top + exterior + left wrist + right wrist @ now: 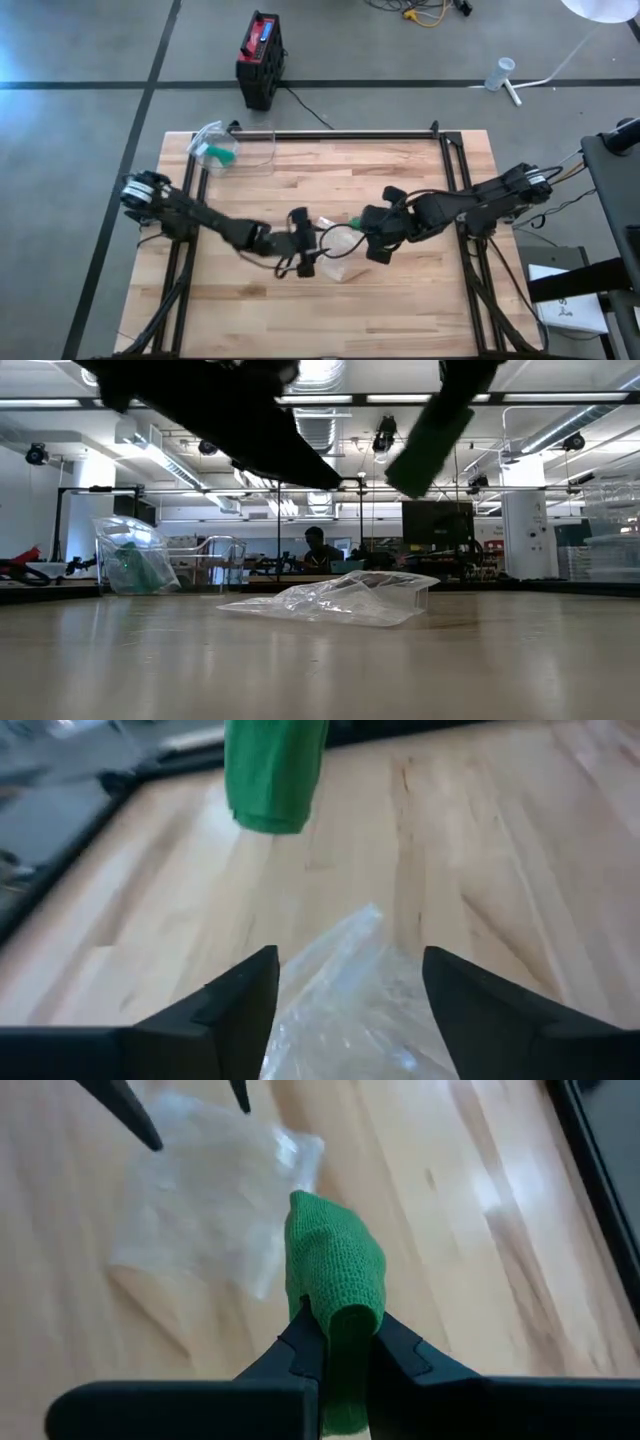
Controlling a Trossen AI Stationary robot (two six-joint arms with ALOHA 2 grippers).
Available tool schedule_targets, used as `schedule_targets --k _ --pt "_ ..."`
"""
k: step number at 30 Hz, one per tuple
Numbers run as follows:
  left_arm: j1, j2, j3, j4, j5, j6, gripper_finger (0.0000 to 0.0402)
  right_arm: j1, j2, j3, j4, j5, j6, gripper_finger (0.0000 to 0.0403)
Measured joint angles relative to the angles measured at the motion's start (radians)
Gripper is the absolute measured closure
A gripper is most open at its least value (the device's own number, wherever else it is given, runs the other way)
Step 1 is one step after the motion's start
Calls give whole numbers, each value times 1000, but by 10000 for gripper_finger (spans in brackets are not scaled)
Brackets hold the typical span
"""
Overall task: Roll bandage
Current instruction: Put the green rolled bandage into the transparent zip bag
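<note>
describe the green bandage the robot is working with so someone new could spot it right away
Start at the middle of the wooden table, where the two dark arms meet. The right gripper is shut on the green bandage, holding it in the air above the empty clear plastic bag under the open left gripper. The other green item sits inside a separate bag at the table's far left corner.

The green bandage is cut off at the picture's edge.
</note>
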State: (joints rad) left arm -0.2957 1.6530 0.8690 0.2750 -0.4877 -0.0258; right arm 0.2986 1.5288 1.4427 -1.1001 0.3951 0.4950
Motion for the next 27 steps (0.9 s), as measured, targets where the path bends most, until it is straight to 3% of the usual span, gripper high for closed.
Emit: schedule_targets --k 9,16,22,27 --pt "267 162 120 -18 441 79 179 -5 -17 -128 -36 -10 87 374" --pt "367 286 204 -118 671 166 198 -5 -21 -173 21 -62 90 372" --pt "349 340 217 -132 687 168 211 -8 -36 -174 52 -55 -13 372" --pt "322 310 210 -138 620 160 283 -10 -39 -177 71 -55 -122 373"
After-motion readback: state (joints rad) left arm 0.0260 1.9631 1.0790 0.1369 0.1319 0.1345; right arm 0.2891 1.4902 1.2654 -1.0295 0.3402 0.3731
